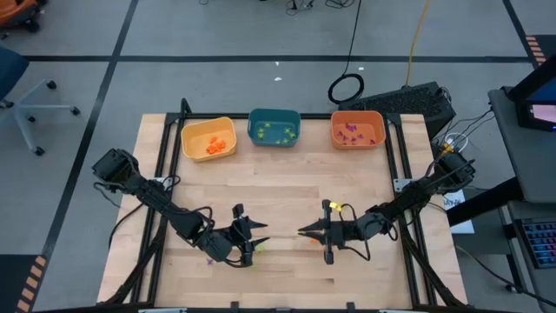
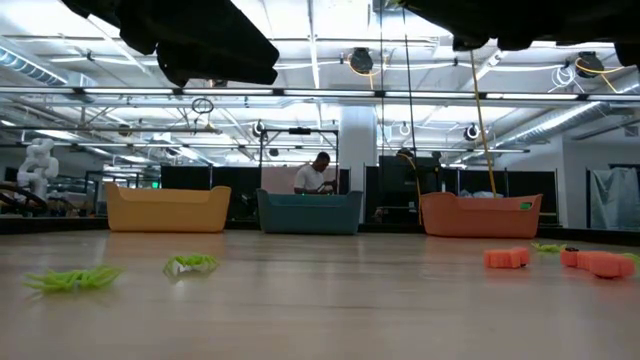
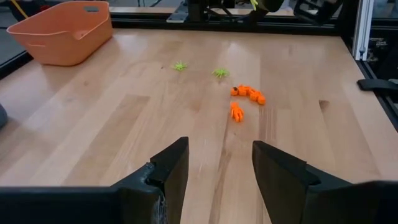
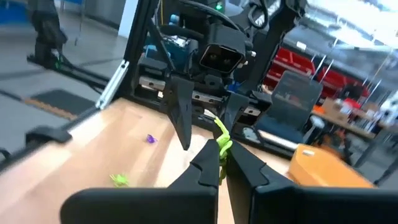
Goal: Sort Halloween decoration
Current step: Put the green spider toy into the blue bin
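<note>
Nearest, a light-green trinket (image 4: 221, 140), thin and leggy, is being pinched between the closed fingers of the right gripper (image 4: 222, 163), as seen in the right wrist view; from above it is showing only as a speck at that gripper's tip (image 1: 301, 231) near the front middle of the wooden surface (image 1: 278, 191). Beyond it in the same wrist view, the left gripper (image 4: 202, 118) is being shown facing the camera with its fingers spread and nothing between them, while a small purple trinket (image 4: 149, 139) and another green one (image 4: 119, 180) are lying on the wood.

Past the parted fingers of the left gripper (image 3: 214, 168), orange trinkets (image 3: 247, 94) are being seen clustered together, segmented and bright, with two green ones (image 3: 180, 65) lying farther off. At table height, green pieces (image 2: 72, 279) are lying to one side and orange pieces (image 2: 506, 258) to the other.

Farthest, along the back edge, three bins are being seen side by side: a yellow bin (image 1: 192, 136) with orange pieces, a teal bin (image 1: 274, 116) with green ones, an orange bin (image 1: 357, 117) with purple ones. Only the overhead view is showing their contents. A person (image 2: 317, 174) is showing behind the teal bin in the low view.
</note>
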Controlling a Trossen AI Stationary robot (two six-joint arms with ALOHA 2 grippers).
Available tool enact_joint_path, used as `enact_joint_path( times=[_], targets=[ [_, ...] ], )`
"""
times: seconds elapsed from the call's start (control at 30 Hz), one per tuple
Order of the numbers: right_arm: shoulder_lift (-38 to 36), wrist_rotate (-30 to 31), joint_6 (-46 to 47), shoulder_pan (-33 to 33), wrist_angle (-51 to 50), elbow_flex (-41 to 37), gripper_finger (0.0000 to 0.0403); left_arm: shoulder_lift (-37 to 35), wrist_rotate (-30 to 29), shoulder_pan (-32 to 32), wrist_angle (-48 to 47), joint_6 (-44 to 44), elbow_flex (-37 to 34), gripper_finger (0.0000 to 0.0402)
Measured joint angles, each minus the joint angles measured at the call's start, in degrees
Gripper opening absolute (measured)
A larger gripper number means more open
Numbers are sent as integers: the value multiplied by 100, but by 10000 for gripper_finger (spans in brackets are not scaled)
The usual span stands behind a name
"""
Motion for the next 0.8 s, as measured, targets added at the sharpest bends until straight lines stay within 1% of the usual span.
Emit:
enact_joint_path(
  times=[0.43, 0.8],
  targets=[
    [0, 0, -2890, 4, -2, 4, 0, 0, 1, 0, -2, 7, 0, 177],
    [-2, 7, -4481, 4, -2, 4, 0, 0, 1, 0, -2, 4, 0, 177]
  ],
)
